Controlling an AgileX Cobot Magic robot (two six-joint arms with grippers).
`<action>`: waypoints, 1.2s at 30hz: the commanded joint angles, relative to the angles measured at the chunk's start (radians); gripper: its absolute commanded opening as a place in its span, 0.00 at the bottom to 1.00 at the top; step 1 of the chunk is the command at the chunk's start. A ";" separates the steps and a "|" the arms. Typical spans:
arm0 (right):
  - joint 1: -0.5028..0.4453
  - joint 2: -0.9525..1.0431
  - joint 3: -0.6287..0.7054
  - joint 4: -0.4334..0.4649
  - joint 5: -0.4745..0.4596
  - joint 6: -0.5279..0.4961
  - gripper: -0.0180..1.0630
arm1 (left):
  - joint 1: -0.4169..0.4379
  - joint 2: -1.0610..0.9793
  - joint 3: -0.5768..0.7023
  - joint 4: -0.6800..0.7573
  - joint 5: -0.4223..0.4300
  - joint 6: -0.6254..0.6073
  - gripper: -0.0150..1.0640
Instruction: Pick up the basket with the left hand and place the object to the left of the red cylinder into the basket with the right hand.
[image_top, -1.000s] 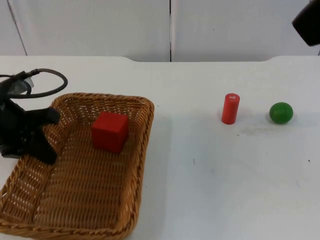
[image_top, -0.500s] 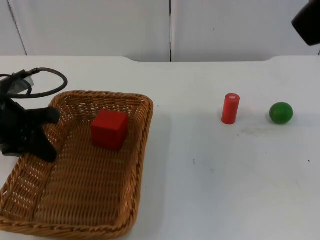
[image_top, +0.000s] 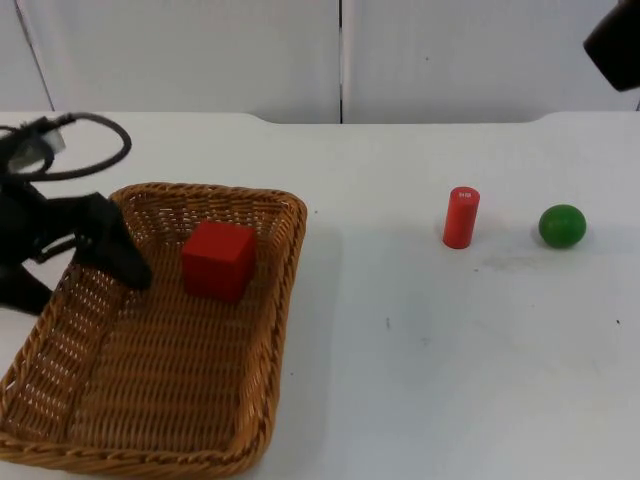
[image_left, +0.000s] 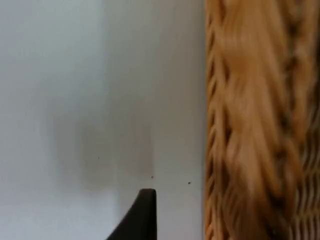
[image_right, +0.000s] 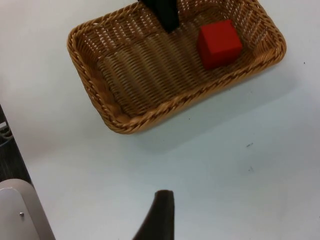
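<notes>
Basket (image_top: 296, 250) sits lower left in the top view with the red cube (image_top: 217, 262) inside, my left gripper (image_top: 88, 288) spread wide over its left wall, I think having just let go of it, while my right gripper (image_top: 615, 40) waits upper right, open or not I cannot tell

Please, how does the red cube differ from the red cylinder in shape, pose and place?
The red cube is a blocky box with flat faces; the red cylinder is slim and round. The cube lies inside the woven wicker basket, near its far end; the cylinder stands upright on the bare white table, beside a green ball. In the top view the cube looks wider, the cylinder narrower. Both are plain red.
</notes>
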 joint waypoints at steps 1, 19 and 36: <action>-0.001 -0.009 0.007 0.005 -0.006 -0.005 0.74 | 0.002 -0.037 -0.004 0.017 0.010 0.005 0.92; -0.001 -0.009 0.007 0.005 -0.011 -0.006 0.74 | 0.002 -0.361 -0.004 0.131 -0.002 -0.086 0.92; -0.001 -0.009 0.007 0.005 -0.061 0.005 0.74 | 0.002 -0.604 -0.004 0.138 0.086 -0.178 0.92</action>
